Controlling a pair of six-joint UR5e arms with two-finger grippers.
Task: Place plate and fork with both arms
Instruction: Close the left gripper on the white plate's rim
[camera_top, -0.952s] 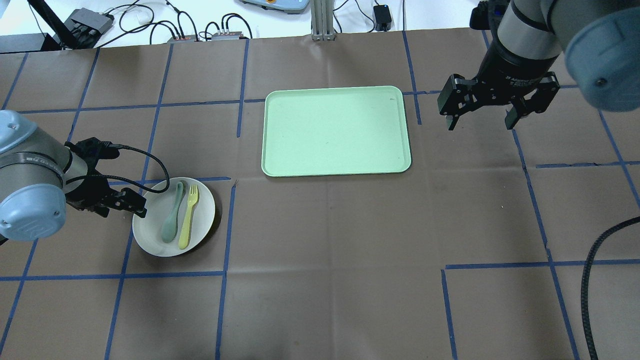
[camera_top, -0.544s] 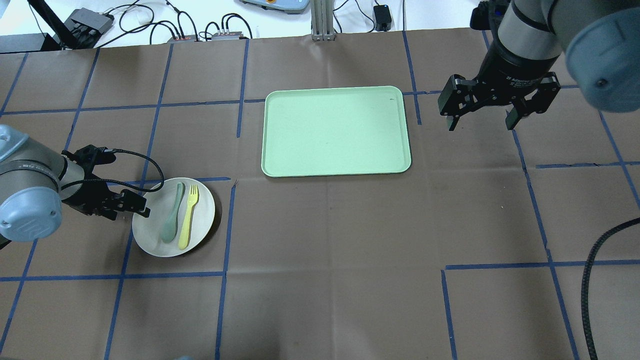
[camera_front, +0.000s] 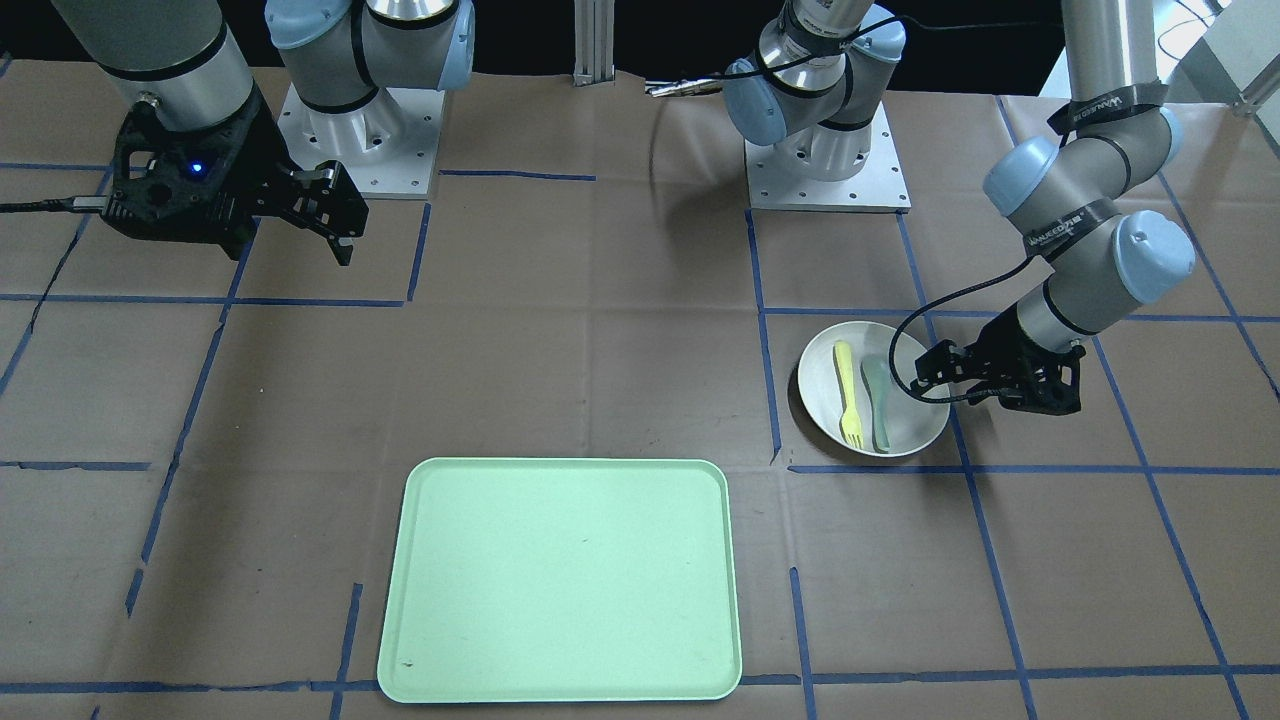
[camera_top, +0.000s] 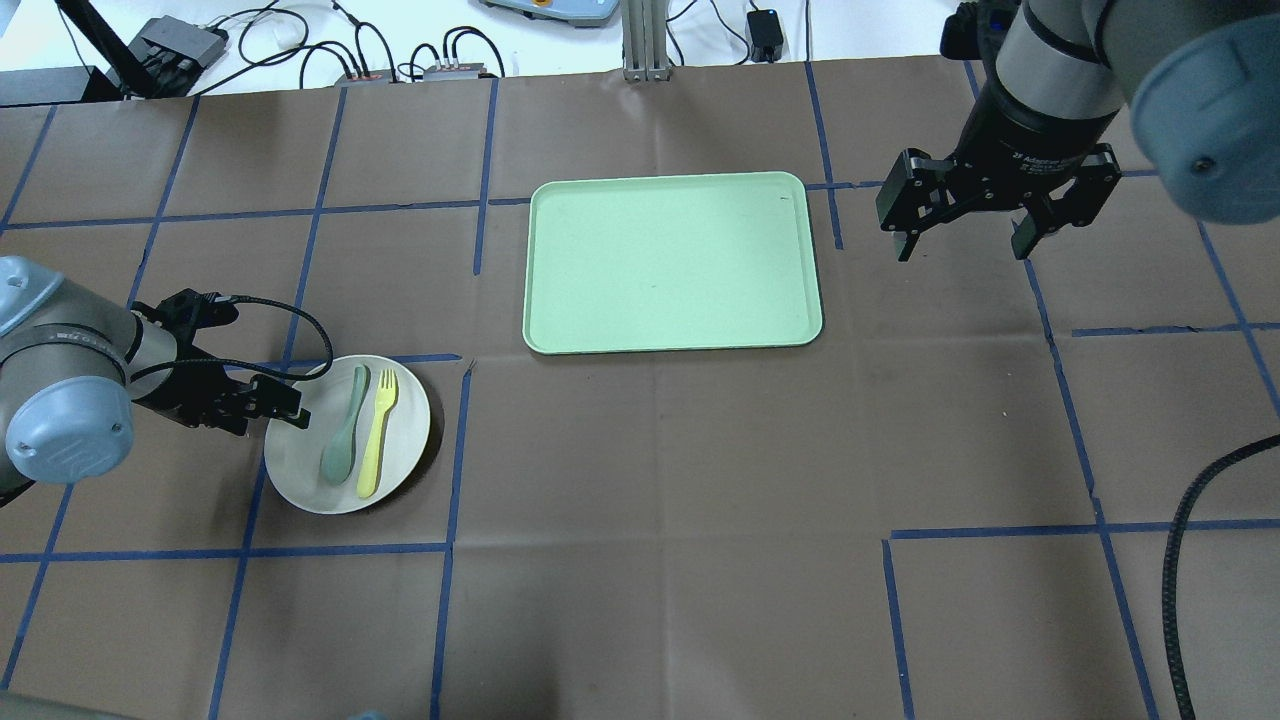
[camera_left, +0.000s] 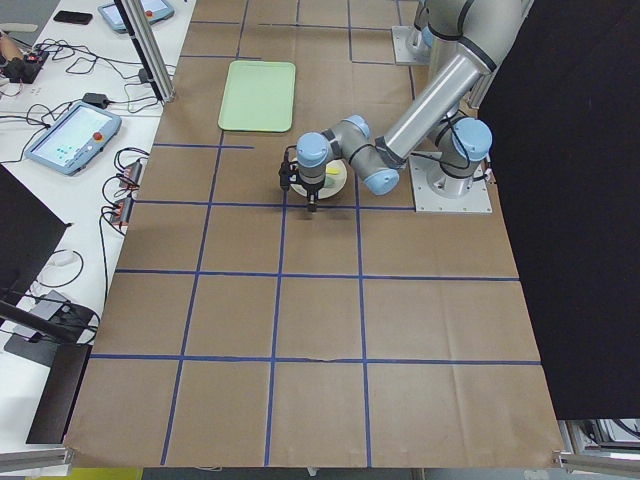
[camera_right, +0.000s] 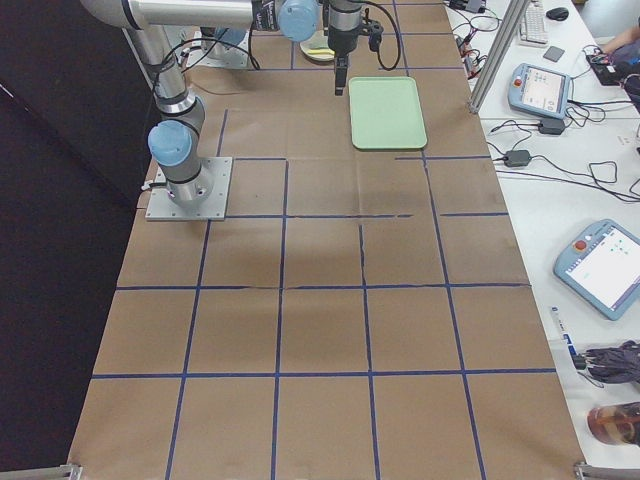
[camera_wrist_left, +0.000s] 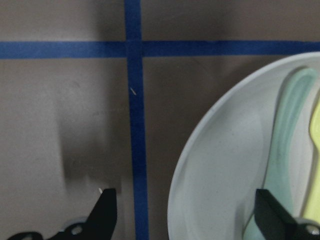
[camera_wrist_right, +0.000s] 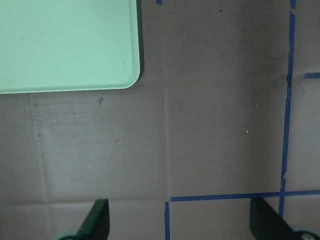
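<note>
Straddling the left rim of the plate (camera_top: 300, 478), the left gripper (camera_top: 288, 408) sits low at the lower left of the overhead view with its jaws spread. In the left wrist view one of its fingers (camera_wrist_left: 106, 210) is over bare table (camera_top: 650, 500) outside the rim, and the other is over the plate's floor, close beside the spoon (camera_top: 345, 440). Whether either pad touches the plate cannot be told.

The fork (camera_top: 378, 432) lies on the plate just right of the spoon and parallel to it, tines toward the top of the frame.

The step in hand appears to be pinching the rim. For a good grasp:
- The rim should sit deep between the pads before they close.
- The inner finger should stay clear of the spoon, so that it is neither trapped nor nudged into the fork.
- A shallow plastic plate held by one edge will likely droop at its free side, so the lift should be level and slow, or the loose cutlery may slide off.

Farther up, at frame centre, lies the mint-green tray (camera_top: 525, 300), well apart from the plate and probably the destination.

Farthest, at the upper right, the right gripper (camera_top: 960, 250) hovers just beside the tray's right edge, jaws spread and holding nothing.
</note>
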